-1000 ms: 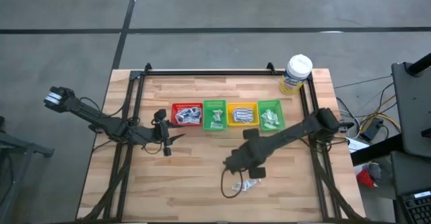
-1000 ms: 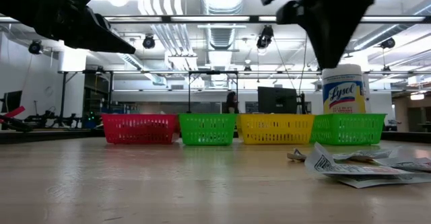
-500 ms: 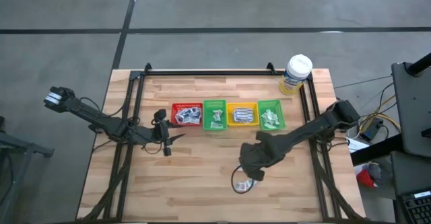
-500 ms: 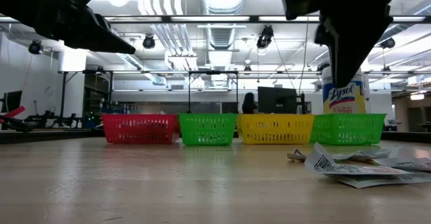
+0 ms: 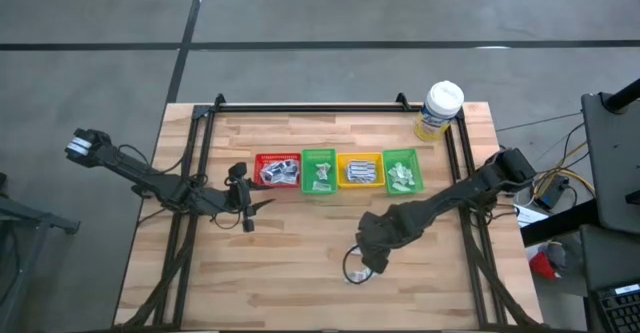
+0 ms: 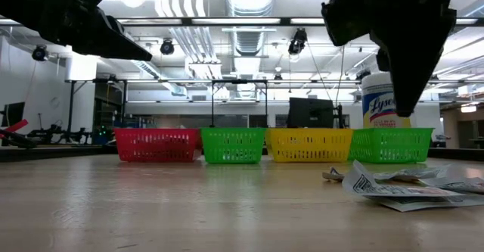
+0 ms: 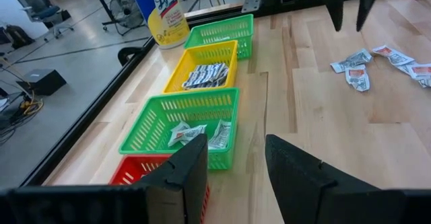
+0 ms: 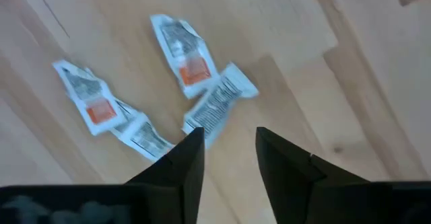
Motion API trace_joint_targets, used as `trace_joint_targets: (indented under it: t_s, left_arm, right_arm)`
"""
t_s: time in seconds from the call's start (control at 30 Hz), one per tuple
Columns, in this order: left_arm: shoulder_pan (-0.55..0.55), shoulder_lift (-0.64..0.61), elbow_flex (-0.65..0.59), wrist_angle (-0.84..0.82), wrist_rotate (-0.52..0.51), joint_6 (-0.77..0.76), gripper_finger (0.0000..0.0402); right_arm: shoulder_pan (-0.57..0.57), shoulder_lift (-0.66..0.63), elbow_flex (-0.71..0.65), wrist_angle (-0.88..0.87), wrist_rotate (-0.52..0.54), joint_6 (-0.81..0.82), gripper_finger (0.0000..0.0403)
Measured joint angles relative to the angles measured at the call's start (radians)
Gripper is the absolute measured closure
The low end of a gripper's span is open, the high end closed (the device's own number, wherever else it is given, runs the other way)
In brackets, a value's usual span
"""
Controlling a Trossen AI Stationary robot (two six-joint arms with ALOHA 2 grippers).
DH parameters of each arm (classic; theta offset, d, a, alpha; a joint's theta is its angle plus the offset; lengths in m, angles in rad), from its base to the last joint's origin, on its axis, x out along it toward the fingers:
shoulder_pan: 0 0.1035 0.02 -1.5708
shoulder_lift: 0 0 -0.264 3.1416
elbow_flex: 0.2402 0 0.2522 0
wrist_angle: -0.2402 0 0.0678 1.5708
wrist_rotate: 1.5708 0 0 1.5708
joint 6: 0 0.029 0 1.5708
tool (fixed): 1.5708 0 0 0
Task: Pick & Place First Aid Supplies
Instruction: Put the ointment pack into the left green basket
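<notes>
while the right arm hangs over the loose pile, the step in hand looks like the approach for a pick, nothing grabbed yet. table [image 5: 300,253] is a wooden top with a black frame. four bins sit in a row toward the far side: red bin [image 5: 277,170], green bin [image 5: 319,170], yellow bin [image 5: 359,169], second green bin [image 5: 402,170], all already holding packets. bottle [image 5: 440,110] with yellow label stands at the far right corner, well apart from the work.

right gripper [image 8: 225,160] is above the near-right part of the table, fingers parted with a clear gap and nothing between them. just past its fingers lie the first aid packets [image 8: 219,106], a few white ones with orange or grey print, flat on the wood, some overlapping; low view shows the same pile [image 6: 401,188] resting on the table with the gripper off it.

left gripper [image 7: 232,173] waits over the left side, near the red bin, fingers apart and empty.

next move, by my read: drop straight down onto one packet, likely the grey-printed strip nearest the fingers. packets are thin and flat, so fingertips need to reach the wood and pinch an edge; overlapping ones may come up together.
</notes>
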Motion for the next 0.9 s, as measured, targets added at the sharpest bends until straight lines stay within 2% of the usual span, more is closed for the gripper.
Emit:
trace_joint_targets:
  t_s: [0.33, 0.7, 0.9]
  left_arm:
    - [0.001, 0.000, 0.000, 0.000, -0.003, -0.005, 0.0251]
    - [0.001, 0.000, 0.000, 0.000, -0.002, -0.006, 0.0251]
    - [0.001, 0.000, 0.000, 0.000, -0.002, -0.006, 0.0251]
  right_arm:
    - [0.000, 0.000, -0.016, 0.024, 0.007, 0.149, 0.0234]
    - [0.000, 0.000, -0.101, 0.105, 0.002, 0.244, 0.0243]
    - [0.000, 0.000, -0.141, 0.180, -0.042, 0.263, 0.0242]
